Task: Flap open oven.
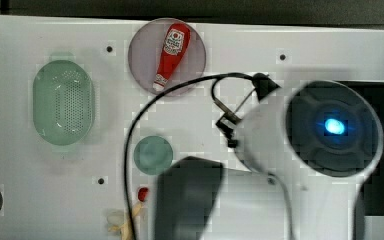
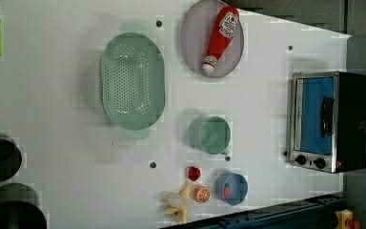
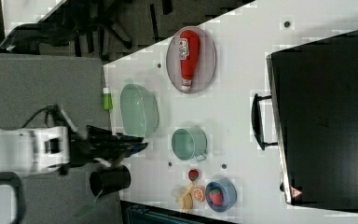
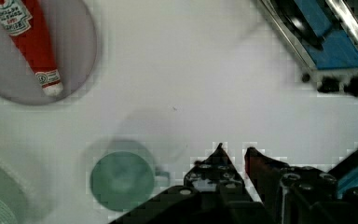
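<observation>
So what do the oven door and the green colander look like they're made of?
The oven door looks like blue-tinted glass in a shiny silver metal frame, with a dark bar handle. The colander looks like matte pale green plastic, dotted with small holes, though the material is a guess.

Oven (image 2: 329,121): we see blue glass, silver frame, black top and knobs;
Ketchup bottle (image 2: 221,36): red, white cap and label;
Plate (image 2: 193,28): we see grey;
Colander (image 2: 132,78): pale green, dotted with holes;
Cup (image 2: 212,135): we see green;
Small bowl (image 2: 233,189): blue;
Table (image 2: 66,143): white
</observation>
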